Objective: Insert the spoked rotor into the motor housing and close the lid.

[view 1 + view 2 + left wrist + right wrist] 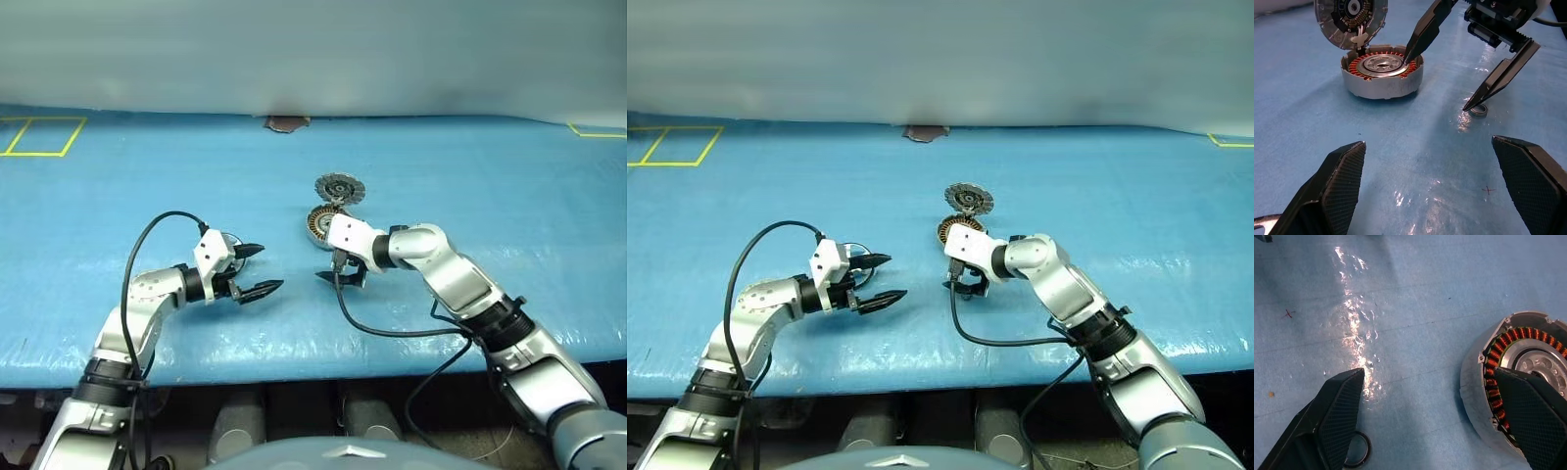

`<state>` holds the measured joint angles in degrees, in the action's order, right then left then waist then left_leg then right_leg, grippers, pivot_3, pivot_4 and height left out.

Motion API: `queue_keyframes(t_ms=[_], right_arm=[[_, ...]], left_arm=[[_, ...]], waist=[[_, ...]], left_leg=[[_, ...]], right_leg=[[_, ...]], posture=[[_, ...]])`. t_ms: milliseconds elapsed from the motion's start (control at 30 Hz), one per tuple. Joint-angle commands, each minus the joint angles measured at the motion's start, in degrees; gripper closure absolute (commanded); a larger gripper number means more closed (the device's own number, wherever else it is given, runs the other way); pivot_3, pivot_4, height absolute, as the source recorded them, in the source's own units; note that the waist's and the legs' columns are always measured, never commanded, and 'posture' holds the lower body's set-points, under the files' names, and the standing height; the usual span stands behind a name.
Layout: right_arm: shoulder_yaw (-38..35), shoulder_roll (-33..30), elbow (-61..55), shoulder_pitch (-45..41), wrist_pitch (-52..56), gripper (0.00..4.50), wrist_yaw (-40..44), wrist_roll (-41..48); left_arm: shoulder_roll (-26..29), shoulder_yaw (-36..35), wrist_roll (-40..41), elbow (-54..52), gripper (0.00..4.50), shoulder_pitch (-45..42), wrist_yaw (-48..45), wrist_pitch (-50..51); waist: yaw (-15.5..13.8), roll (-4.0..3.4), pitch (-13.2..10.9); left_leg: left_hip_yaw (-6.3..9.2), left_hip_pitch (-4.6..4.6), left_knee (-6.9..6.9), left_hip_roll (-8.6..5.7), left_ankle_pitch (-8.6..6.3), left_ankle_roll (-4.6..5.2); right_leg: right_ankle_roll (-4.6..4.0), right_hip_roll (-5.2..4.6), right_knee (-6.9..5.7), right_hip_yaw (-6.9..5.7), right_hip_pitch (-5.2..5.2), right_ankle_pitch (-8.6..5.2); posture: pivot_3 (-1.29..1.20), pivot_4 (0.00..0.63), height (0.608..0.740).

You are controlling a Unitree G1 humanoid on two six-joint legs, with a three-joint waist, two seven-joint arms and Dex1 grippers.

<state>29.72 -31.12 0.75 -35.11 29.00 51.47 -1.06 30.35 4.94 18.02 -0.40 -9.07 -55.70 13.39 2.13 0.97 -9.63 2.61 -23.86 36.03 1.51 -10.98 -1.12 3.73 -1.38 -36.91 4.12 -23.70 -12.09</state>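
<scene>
The motor housing (1382, 73), a round metal can with copper windings around a silver centre, lies on the blue table. The lid (1351, 19) stands tilted at the housing's far side, its dark segmented face showing. My right gripper (1436, 83) is open, one fingertip over the housing's rim and the other near a small washer ring (1479, 110). My left gripper (272, 266) is open and holds nothing, a short way left of the housing. A thin shiny ring, apparently the spoked rotor (854, 253), lies on the table behind the left wrist, mostly hidden.
The blue table (470, 294) ends in a front edge close to my arms. Yellow tape marks (44, 135) lie at the far left and far right corners. A small brown object (287, 123) sits at the far edge. A black cable (382, 328) hangs from the right wrist.
</scene>
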Motion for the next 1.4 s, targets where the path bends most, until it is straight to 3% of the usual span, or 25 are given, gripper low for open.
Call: queue_keyframes(t_ms=[33, 633, 1133, 1233, 1367, 1400], right_arm=[[0.09, 0.33, 3.02, -3.53, -2.92, 0.03, 1.96, -2.08], [-1.84, 3.97, 14.23, -10.54, -8.18, 0.03, 3.70, -5.64], [-1.51, 5.21, 19.10, -9.87, -9.19, 0.03, 5.46, -7.48], [-1.17, 6.03, 20.93, -9.86, -9.14, 0.56, 6.38, -7.42], [-1.24, 7.33, 22.59, -9.70, -9.11, 1.86, 5.93, -8.17], [-1.38, 7.64, 23.10, -9.73, -9.25, 1.86, 5.66, -8.35]], left_arm=[[-0.43, -0.98, 0.77, -3.44, 0.00, 1.08, 0.92, -0.69], [-0.07, -1.59, 1.23, -5.36, 0.00, 3.22, 2.97, -0.22], [1.27, -2.55, 1.51, -6.46, 0.00, 3.89, 2.61, 0.62], [1.54, -2.68, 1.61, -6.37, 0.00, 3.63, 2.49, 0.73], [1.92, -3.09, 2.00, -6.35, 0.00, 3.64, 2.22, 0.63], [1.98, -3.34, 2.24, -6.19, 0.00, 3.79, 1.98, 0.37]], waist=[[0.02, 0.00, 0.00], [0.05, -0.02, -0.01], [0.14, -0.02, -0.01], [0.23, -0.03, -0.01], [0.39, -0.03, 0.00], [0.41, 0.00, 0.02]], left_leg=[[0.00, 0.01, 0.00, 0.00, 0.00, 0.00], [-0.01, 0.03, -0.01, 0.00, 0.00, -0.01], [-0.01, 0.04, -0.05, 0.01, 0.00, -0.01], [-0.01, 0.06, -0.05, 0.01, 0.00, -0.01], [-0.01, 0.14, -0.04, 0.01, 0.00, -0.01], [-0.01, 0.14, -0.04, 0.02, 0.00, -0.01]], right_leg=[[0.00, 0.00, -0.01, 0.00, 0.01, 0.00], [0.00, 0.00, -0.02, -0.01, 0.01, 0.01], [-0.01, 0.01, -0.03, 0.00, 0.00, 0.01], [-0.01, 0.01, -0.04, -0.01, 0.01, 0.01], [-0.01, 0.01, -0.04, -0.01, 0.09, 0.01], [-0.01, 0.01, -0.04, 0.00, 0.09, 0.00]], posture=[[0.00, 0.150, 0.740], [0.00, 0.150, 0.740], [0.00, 0.150, 0.740], [0.00, 0.150, 0.740], [0.00, 0.150, 0.740], [0.00, 0.150, 0.740]])
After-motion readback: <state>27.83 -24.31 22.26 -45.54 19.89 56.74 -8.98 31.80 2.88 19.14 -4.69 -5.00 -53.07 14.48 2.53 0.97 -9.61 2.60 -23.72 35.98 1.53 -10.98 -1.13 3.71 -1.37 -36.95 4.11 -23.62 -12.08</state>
